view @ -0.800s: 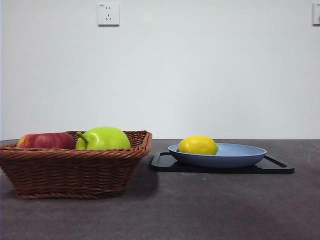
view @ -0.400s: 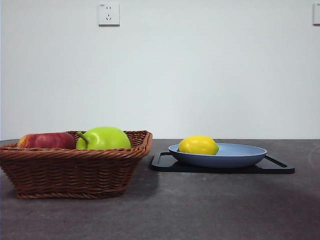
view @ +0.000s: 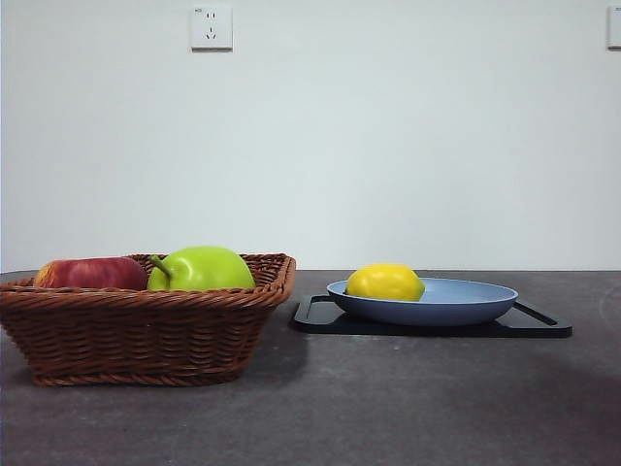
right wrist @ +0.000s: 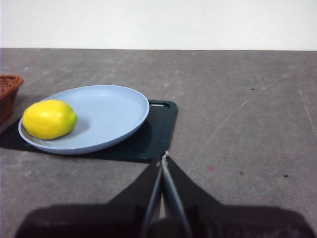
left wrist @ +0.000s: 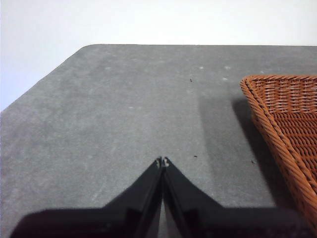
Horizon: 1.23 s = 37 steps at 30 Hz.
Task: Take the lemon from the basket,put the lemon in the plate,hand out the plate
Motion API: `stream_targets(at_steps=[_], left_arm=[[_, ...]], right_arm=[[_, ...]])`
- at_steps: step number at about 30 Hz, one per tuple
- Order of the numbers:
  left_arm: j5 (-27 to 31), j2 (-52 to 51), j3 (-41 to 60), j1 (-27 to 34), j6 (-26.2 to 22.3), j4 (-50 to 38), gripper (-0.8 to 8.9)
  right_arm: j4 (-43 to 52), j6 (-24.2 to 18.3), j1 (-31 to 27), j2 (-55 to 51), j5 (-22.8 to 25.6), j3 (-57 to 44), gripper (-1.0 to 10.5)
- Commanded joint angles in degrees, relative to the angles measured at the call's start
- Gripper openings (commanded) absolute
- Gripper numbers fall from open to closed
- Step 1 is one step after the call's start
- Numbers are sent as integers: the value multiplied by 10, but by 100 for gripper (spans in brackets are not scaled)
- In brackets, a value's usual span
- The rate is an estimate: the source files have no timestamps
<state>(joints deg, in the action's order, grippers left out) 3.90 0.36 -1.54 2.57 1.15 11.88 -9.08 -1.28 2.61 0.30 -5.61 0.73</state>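
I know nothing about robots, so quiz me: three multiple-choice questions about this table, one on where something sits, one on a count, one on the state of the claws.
1. Where is the small bright yellow oval lemon?
A. In the brown woven wicker basket
B. On the wide round blue plate
C. On the bare table

2. How many fruits lie in the basket?
A. One
B. Two
C. Three

3. How do the two black grippers stand?
A. Both shut, holding nothing
B. Both wide open
C. One grips the plate

Answers:
1 B: the lemon rests on the plate, which sits on a flat black tray.
2 B: a red apple and a green apple.
3 A: the left gripper and right gripper show jaws together, over bare table.
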Motion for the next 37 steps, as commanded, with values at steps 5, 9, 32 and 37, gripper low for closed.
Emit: stream_targets(at_steps=[5, 9, 32, 37], left_arm=[[2, -3, 4, 2, 6, -3, 9], [2, -3, 4, 1, 6, -3, 9], [2, -3, 4, 1, 6, -3, 9], [2, -3, 4, 1, 6, -3, 9]], right_arm=[[-8, 59, 0, -3, 0, -3, 4], [-8, 59, 0, -2, -1, -3, 4], [-8, 59, 0, -2, 0, -3, 4], [-8, 59, 0, -2, 0, -3, 4]])
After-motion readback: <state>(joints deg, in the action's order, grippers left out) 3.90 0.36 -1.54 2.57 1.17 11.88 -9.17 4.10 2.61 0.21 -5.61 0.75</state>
